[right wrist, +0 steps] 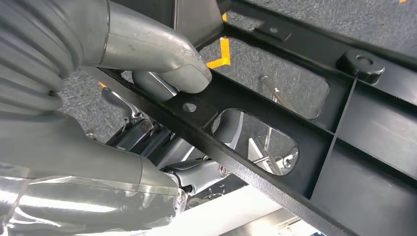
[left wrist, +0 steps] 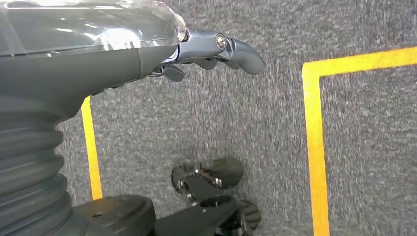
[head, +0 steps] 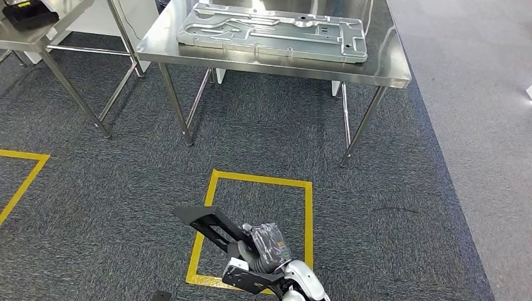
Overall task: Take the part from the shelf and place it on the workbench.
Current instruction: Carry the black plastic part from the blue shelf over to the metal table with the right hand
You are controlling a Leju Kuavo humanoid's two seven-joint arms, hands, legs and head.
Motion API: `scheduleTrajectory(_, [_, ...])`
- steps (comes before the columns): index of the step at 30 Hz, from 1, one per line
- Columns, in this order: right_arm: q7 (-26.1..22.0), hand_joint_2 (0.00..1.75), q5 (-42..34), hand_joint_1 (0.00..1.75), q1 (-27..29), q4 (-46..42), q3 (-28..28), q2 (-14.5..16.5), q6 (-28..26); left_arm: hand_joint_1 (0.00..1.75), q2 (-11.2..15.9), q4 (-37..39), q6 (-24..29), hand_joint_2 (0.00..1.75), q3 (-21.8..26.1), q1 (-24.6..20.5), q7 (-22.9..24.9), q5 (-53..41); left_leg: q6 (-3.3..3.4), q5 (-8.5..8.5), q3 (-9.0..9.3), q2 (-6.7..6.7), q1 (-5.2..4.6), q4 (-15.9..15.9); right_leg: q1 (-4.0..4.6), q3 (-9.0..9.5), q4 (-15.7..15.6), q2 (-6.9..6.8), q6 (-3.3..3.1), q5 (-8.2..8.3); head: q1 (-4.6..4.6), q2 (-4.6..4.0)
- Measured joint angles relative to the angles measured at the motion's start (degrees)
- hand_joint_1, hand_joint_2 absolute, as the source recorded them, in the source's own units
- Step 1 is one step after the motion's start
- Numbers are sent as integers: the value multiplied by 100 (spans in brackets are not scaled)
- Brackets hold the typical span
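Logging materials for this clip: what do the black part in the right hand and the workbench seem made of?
Flat black slotted part: likely powder-coated metal or moulded plastic; matte, finely textured. Shiny workbench: apparently stainless steel, reflective top. Right hand grips the part.

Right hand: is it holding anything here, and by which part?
Yes. The right hand grips the black part by a flat bar beside an oval cutout, thumb pressed on top. The left hand holds nothing.

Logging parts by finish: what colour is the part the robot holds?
Black, matt; the part gripped by the right hand shows best in the right wrist view.
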Motion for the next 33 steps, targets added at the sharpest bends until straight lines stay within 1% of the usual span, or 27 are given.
scheduleTrajectory(2, [-9, 175, 0, 175, -1, 8, 0, 1, -14, 0, 0, 0, -54, 175, 14, 0, -28, 70, 1, -2, 0, 0, -1, 2, -3, -2, -1, -2, 36, -1, 0, 0])
scheduleTrajectory(10, [-15, 175, -4, 175, -20, 56, 0, 1, -17, 0, 1, 0, -107, 175, 119, 0, -54, 170, -6, -8, -2, 0, 3, 10, 1, -9, -1, -11, 44, 0, 0, 0])
scheduleTrajectory(13, [-9, 175, -19, 175, -25, 75, 0, 3, -11, 0, 2, 0, -109, 175, 135, -4, -48, 160, 17, -14, -5, 3, -8, 34, -16, -11, -16, 5, 79, 10, 0, 0])
scheduleTrajectory(15, [7, 175, -34, 175, -27, 83, 0, 2, -3, 0, -3, 0, -118, 175, 137, -9, -40, 139, 41, 15, 23, 45, 16, -18, -12, -17, -5, 20, 105, 8, 0, 0])
scheduleTrajectory(16, [16, 175, -40, 175, -29, 83, 0, 2, 2, 0, -9, 0, -125, 175, 138, -10, -34, 128, 60, 36, 50, 86, 35, -67, 0, -42, 55, -54, 117, -32, 1, 0])
scheduleTrajectory(17, [24, 175, -45, 175, -35, 81, 0, 2, 7, 0, -14, 0, -131, 175, 138, -8, -28, 115, 79, 58, 77, 142, 54, -118, 11, -121, 215, -177, 129, -131, 1, 0])
scheduleTrajectory(18, [31, 175, -47, 175, -40, 81, 0, 2, 10, 0, -19, 0, -141, 175, 139, -3, -19, 106, 91, 71, 97, 204, 66, -154, 12, -259, 496, -334, 140, -286, 1, 0])
scheduleTrajectory(19, [34, 175, -48, 175, -44, 80, 0, 3, 13, 0, -20, 0, -148, 175, 140, 5, -10, 97, 96, 70, 105, 264, 62, -169, 5, -458, 869, -475, 158, -469, 2, 0])
scheduleTrajectory(20, [39, 175, -48, 175, -42, 79, 0, 2, 18, 0, -20, 0, -154, 175, 140, 13, -1, 87, 90, 66, 105, 326, 62, -169, -17, -667, 1254, -553, 178, -625, 1, 0])
scheduleTrajectory(21, [43, 175, -48, 175, -32, 79, 0, 1, 24, 0, -20, 0, -160, 175, 140, 20, 6, 81, 78, 56, 106, 381, 64, -166, -45, -818, 1528, -593, 200, -695, 2, 0])
scheduleTrajectory(22, [45, 175, -49, 175, -21, 79, 0, 0, 32, 0, -20, 0, -164, 175, 140, 24, 10, 77, 60, 43, 110, 434, 72, -160, -74, -870, 1606, -616, 222, -655, 2, 0])
scheduleTrajectory(23, [48, 175, -52, 175, -14, 78, 0, -1, 44, 0, -21, 0, -169, 175, 140, 23, 11, 74, 33, 24, 119, 484, 86, -149, -101, -790, 1435, -643, 243, -503, 2, 0])
scheduleTrajectory(24, [50, 175, -56, 175, -11, 77, 0, -2, 59, 0, -21, 0, -176, 175, 140, 21, 9, 74, -2, -4, 133, 530, 101, -129, -123, -601, 1067, -711, 262, -285, 2, 0])
scheduleTrajectory(25, [52, 175, -60, 175, -16, 75, 0, -1, 76, 0, -21, 0, -183, 175, 140, 19, 4, 74, -48, -38, 145, 571, 104, -103, -118, -395, 670, -814, 268, -124, 2, 0])
scheduleTrajectory(26, [55, 175, -63, 175, -22, 73, 0, 1, 93, 0, -20, 0, -188, 175, 140, 17, -5, 74, -97, -75, 156, 609, 98, -72, -112, -231, 343, -886, 248, -7, 2, 0])
scheduleTrajectory(27, [58, 175, -67, 175, -27, 72, 0, 3, 111, 0, -19, 0, -192, 175, 140, 17, -17, 75, -145, -103, 166, 640, 88, -52, -97, -143, 161, -934, 214, 31, 1, 0])
scheduleTrajectory(28, [61, 175, -73, 175, -30, 71, 0, 5, 127, 0, -17, 0, -197, 175, 140, 16, -28, 78, -191, -119, 177, 674, 80, -51, -74, -134, 122, -925, 165, 7, 1, 0])
scheduleTrajectory(30, [67, 175, -88, 175, -26, 65, 0, 6, 155, 0, -20, 0, -203, 175, 140, 11, -42, 85, -270, -143, 216, 741, 97, -72, -67, -144, 117, -812, 65, 11, 1, 0])
scheduleTrajectory(31, [67, 175, -91, 175, -27, 60, 0, 7, 150, 0, -21, 0, -203, 175, 140, 7, -40, 88, -299, -193, 218, 719, 110, -33, -70, -138, 108, -767, 17, 13, 1, 0])
scheduleTrajectory(32, [63, 175, -89, 175, -28, 55, 0, 10, 132, 0, -22, 0, -198, 175, 140, 3, -34, 89, -317, -297, 171, 662, 119, 108, -78, -128, 96, -730, -28, 17, 0, 0])
scheduleTrajectory(33, [55, 175, -81, 175, -30, 49, 0, 15, 106, 0, -21, 0, -194, 175, 140, 2, -27, 90, -325, -454, 57, 576, 124, 370, -84, -118, 88, -697, -67, 18, 0, 0])
